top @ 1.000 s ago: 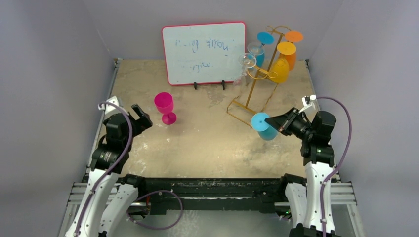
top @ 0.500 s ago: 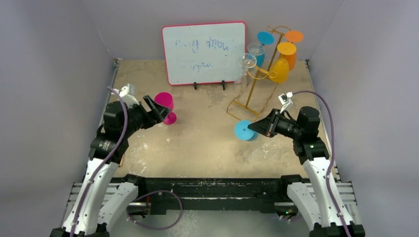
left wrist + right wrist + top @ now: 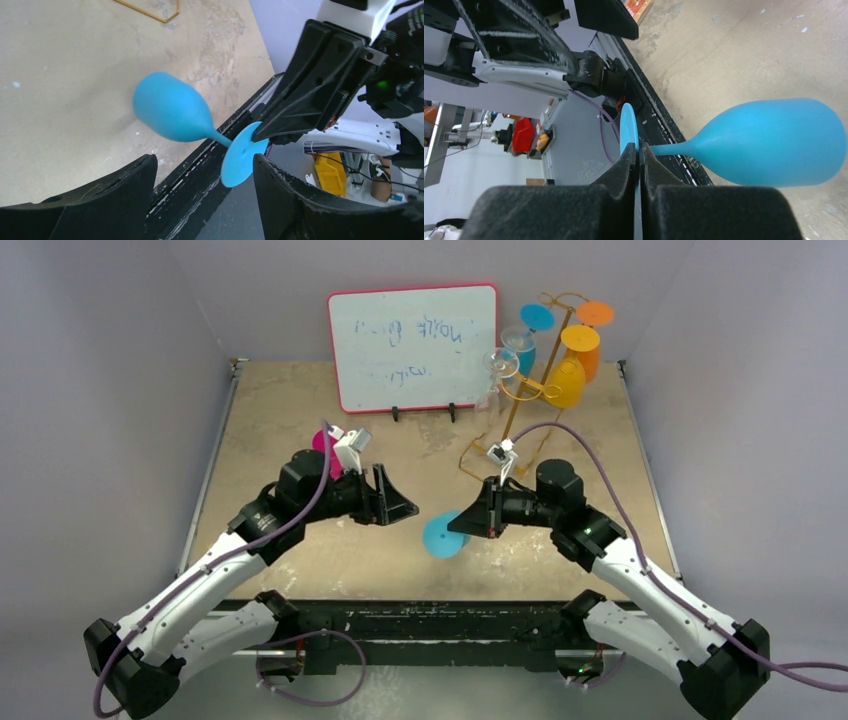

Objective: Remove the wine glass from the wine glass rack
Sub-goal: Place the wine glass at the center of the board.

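Both arms have swung in to mid-table. The right gripper [image 3: 458, 524] pinches the blue wine glass [image 3: 440, 538] by its foot, well clear of the wine glass rack [image 3: 513, 410]. The left gripper [image 3: 397, 502] faces it, jaws spread. This looks like a handover, so next the left should close on the foot.

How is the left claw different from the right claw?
The left claw is open; the right claw is shut. The left claw holds nothing; the right claw pinches the blue glass by its foot. Both are black and face each other.
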Action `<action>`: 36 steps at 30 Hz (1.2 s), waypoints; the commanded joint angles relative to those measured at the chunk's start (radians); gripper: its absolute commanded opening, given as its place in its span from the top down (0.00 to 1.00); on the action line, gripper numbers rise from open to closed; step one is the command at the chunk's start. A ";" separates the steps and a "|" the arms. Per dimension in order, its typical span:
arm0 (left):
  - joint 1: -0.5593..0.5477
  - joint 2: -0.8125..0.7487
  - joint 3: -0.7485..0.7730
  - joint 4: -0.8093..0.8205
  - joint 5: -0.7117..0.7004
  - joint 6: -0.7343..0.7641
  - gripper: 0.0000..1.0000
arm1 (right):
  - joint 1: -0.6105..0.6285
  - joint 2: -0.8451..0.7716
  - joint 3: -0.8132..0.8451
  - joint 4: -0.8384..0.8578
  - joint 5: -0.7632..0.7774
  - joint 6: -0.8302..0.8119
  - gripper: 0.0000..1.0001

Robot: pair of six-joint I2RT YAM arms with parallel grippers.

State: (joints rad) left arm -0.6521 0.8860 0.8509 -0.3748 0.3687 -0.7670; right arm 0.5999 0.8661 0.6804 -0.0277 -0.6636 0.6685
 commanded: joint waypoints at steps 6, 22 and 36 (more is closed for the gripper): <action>-0.158 0.077 -0.056 0.235 0.134 -0.013 0.38 | 0.024 0.025 0.052 0.215 -0.049 0.041 1.00; -0.175 0.068 -0.063 0.247 0.079 -0.011 0.94 | 0.024 0.022 0.042 0.181 -0.125 0.000 1.00; -0.175 0.020 -0.015 0.267 0.080 0.031 1.00 | 0.026 0.027 -0.051 0.382 -0.305 0.018 0.52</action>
State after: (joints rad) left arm -0.8280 0.9554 0.7887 -0.1810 0.4835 -0.7692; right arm 0.6167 0.9081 0.6651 0.2253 -0.8364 0.6739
